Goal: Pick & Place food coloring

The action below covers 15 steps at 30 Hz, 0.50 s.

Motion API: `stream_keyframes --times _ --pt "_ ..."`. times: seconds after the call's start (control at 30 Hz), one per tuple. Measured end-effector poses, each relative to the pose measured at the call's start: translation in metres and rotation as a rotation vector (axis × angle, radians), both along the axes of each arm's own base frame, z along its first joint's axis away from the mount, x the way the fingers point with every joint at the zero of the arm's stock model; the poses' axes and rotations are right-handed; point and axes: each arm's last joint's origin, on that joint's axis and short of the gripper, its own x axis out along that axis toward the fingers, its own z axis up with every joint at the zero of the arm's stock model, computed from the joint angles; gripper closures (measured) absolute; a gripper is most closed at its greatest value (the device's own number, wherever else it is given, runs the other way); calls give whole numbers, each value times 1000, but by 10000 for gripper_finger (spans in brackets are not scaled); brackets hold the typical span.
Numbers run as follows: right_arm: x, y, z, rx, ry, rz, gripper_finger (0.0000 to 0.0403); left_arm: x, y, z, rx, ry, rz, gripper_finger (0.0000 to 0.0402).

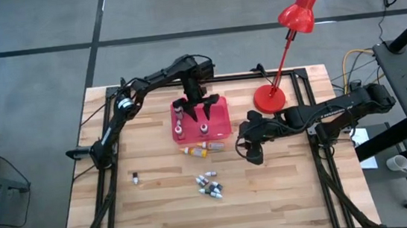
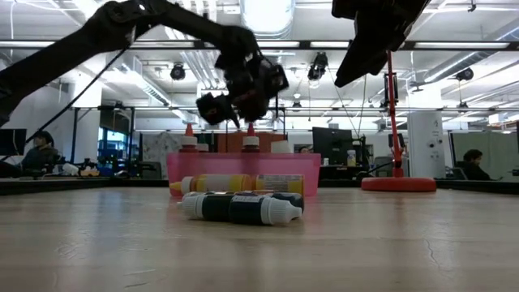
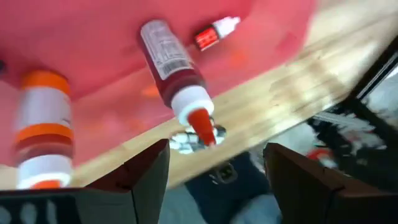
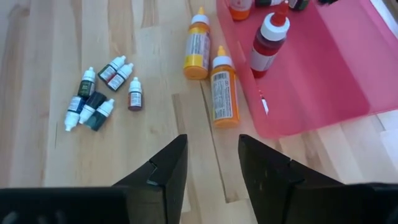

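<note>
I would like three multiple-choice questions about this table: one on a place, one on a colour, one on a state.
1. Where do the two orange bottles lie?
A. inside the red tray
B. on the wood, just outside the tray's edge
C. standing upright on the floor

2. What colour is the desk lamp?
A. blue
B. white
C. red

3. How is the left claw?
A. open and empty, above the tray
B. shut on a bottle
C. resting on the wood

Answers:
1 B: the right wrist view shows both lying on the boards beside the tray.
2 C: its shade, stem and base are all red.
3 A: its fingers stand apart with nothing between them.
</note>
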Motion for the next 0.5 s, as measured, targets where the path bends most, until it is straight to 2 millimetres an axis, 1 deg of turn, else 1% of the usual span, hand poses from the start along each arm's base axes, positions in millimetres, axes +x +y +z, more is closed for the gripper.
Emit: stream_keyframes --times 0.07,0.13,0.2,0.27,0.3,0.37,0.43,0.5 --pt "0 0 0 -5 0 6 268 -3 -9 22 109 -56 -66 170" --pt "0 0 0 -9 1 10 268 -10 -25 47 269 -92 -156 170" --pt "0 0 0 -15 0 18 266 -21 -47 72 493 -68 -241 170" --pt "0 0 0 -17 -1 20 264 -33 -73 92 704 -25 -305 170" --pt "0 0 0 -21 -1 24 264 -40 -87 101 783 -7 -323 170" --pt "0 0 0 -32 1 37 264 -53 -114 114 881 7 -323 170" --pt "0 0 0 -44 1 50 266 -69 -140 121 905 2 -293 170" --pt "1 -1 0 -57 -6 50 269 -84 -162 117 876 36 -224 170"
